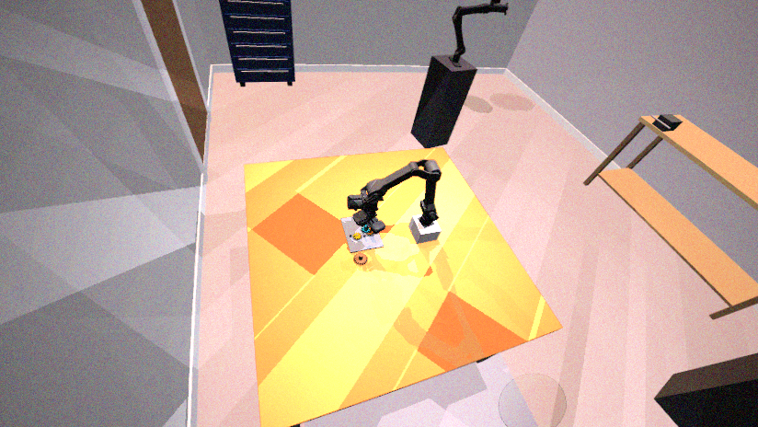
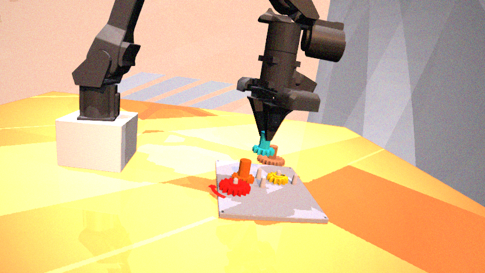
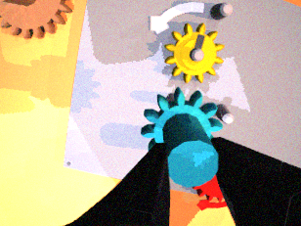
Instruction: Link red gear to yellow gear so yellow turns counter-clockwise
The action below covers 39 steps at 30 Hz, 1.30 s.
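Observation:
My gripper point(image 2: 266, 137) point(image 3: 189, 151) is shut on the stem of the cyan gear point(image 2: 263, 149) point(image 3: 180, 104) and holds it above the grey board point(image 2: 271, 205) point(image 3: 122, 28). The red gear point(image 2: 235, 188) is on the board, with the orange gear point(image 2: 242, 176) beside it; the cyan gear hides the orange one in the wrist view. The yellow gear point(image 2: 277, 178) point(image 3: 188, 60) is on its peg. Empty pegs show: one peg point(image 2: 258, 173), a second peg point(image 2: 262, 182) point(image 3: 227, 117) and a third peg point(image 2: 295, 178) point(image 3: 224, 10) beyond the yellow gear.
A brown gear point(image 1: 361, 259) point(image 2: 270, 160) point(image 3: 34, 14) with a stem stands on the table just off the board. The arm's white base block point(image 1: 425, 230) point(image 2: 89, 145) stands on the table to one side. A white arrow point(image 3: 173, 14) lies beside the yellow gear.

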{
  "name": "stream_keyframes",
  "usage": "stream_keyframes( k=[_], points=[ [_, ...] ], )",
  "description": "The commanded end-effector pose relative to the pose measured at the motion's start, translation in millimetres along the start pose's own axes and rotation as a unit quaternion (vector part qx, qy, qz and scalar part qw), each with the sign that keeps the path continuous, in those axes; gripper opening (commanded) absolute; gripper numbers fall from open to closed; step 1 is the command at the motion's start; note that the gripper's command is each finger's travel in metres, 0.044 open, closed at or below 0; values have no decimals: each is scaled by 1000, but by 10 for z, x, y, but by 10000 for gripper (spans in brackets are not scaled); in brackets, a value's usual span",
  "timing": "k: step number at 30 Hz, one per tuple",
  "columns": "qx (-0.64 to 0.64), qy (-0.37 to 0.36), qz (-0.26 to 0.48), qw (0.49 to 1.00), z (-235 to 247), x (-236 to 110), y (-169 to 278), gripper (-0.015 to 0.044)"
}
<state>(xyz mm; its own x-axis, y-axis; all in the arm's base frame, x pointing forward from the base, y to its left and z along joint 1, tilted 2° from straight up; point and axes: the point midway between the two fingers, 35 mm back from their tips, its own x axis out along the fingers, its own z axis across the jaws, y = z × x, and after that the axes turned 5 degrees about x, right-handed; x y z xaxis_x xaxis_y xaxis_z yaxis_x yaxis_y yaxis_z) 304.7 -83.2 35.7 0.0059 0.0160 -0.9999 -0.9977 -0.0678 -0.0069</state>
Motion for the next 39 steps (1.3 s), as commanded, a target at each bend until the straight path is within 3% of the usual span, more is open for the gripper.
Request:
stream_keyframes(
  k=[1, 16, 39],
  points=[
    [-23, 1, 1, 1000, -2, 15, 3, 0],
    [-146, 1, 2, 989, -6, 218, 8, 0],
    [70, 1, 1, 998, -10, 442, 9, 0]
  ],
)
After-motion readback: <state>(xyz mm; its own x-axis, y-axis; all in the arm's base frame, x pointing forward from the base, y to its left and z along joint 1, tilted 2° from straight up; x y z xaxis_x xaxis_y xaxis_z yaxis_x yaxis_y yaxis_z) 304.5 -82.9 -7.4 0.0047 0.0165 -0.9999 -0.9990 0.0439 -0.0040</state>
